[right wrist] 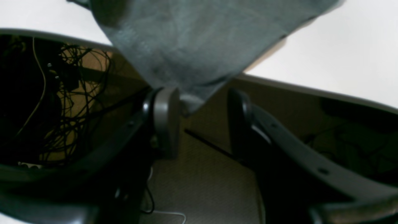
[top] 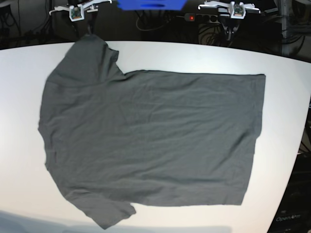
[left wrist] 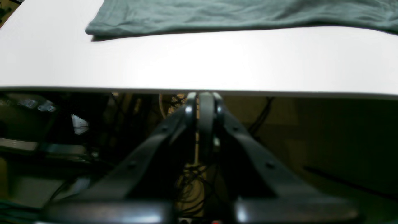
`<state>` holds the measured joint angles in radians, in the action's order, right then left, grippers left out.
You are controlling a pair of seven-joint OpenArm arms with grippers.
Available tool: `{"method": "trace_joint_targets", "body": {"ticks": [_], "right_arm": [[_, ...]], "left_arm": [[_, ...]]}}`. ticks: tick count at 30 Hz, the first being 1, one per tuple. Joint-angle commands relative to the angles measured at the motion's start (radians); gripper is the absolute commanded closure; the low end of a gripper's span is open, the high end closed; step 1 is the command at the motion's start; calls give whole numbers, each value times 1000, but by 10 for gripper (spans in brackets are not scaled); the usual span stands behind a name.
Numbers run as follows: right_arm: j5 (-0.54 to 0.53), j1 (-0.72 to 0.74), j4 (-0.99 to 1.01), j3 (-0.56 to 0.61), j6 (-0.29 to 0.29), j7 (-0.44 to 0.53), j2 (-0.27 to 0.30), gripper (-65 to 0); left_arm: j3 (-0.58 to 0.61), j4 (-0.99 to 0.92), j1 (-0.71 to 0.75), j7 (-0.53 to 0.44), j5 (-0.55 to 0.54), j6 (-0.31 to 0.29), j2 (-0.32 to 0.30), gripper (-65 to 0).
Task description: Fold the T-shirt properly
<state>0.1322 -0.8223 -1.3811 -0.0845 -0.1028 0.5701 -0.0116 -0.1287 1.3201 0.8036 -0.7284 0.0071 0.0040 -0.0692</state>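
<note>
The dark grey T-shirt (top: 150,141) lies spread flat on the white table (top: 286,97), with one sleeve reaching the far left edge. In the right wrist view that sleeve (right wrist: 192,40) hangs over the table's rim. Its tip rests against the left pad (right wrist: 166,118) of my right gripper (right wrist: 200,102), whose jaws stand apart and grip nothing. My left gripper (left wrist: 202,99) sits out past the table's far edge, well above table height, shut with nothing between the fingers. The T-shirt's hem (left wrist: 236,14) lies well beyond it on the tabletop.
Both arms stand behind the table's far edge, the right one (top: 80,12) at top left and the left one (top: 233,9) at top right. Tangled cables (right wrist: 71,102) hang under the table. A power strip with a red light (top: 194,18) lies behind.
</note>
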Motion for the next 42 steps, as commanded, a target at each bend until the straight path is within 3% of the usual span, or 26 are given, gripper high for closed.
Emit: {"method": "trace_joint_targets", "body": {"ticks": [1,6,11,22,28,42], "right_arm": [[-27,-19,-14,1,-12,43,2,-257],[-202,-30,-16,-2,-193,72,0,-258],[-286,-32,-14,-4,-283,72,2,-260],[-357,-29,-8,-5,-295,70,6,-260],[-472,-27,16,1,-295,57,71,-260],[-480,-25,19,2,-298,51,80,-261]], "left_arm": [[-19,12,15,-29,-6,4,1,-11],[-38,16,15,-29,-9,4,-4,-11],[-38,14,15,-29,-6,4,-2,-11],[-38,16,15,-27,-6,4,-4,-11],[-38,16,15,-27,-6,4,-4,-11],[-41,14,15,-27,-8,8,-5,-11]]}}
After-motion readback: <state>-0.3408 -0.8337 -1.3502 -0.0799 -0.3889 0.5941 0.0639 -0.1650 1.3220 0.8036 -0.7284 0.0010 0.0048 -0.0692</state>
